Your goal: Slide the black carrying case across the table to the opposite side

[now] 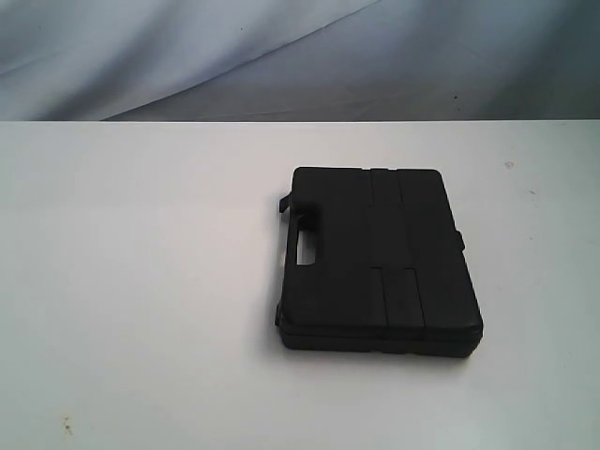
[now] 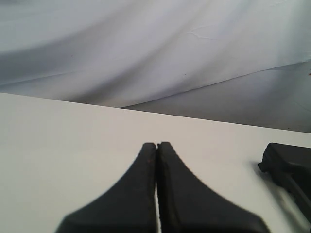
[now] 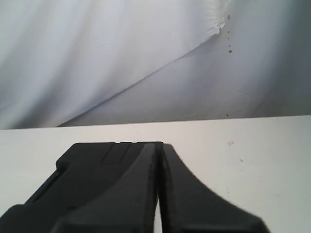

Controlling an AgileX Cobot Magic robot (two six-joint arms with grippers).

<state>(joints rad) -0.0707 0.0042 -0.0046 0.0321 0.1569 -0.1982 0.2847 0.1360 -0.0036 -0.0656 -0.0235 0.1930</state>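
A pale grey-white cloth point(image 1: 187, 56) is seen across the whole background. It is marked by long soft folds and shaded bands running slantwise. A few tiny red specks point(image 3: 230, 50) are seen on it in the right wrist view.

Lab-like test bench: plain white table point(image 1: 141, 281) backed by draped cloth point(image 1: 281, 56).

The left end effector point(image 2: 156, 145) is closed, its two dark fingers point(image 2: 129, 194) pressed together at the tips, held low over the tabletop point(image 2: 58, 145) and pointing toward its far edge, and the right end effector point(image 3: 159, 145) is likewise closed and points at that edge.
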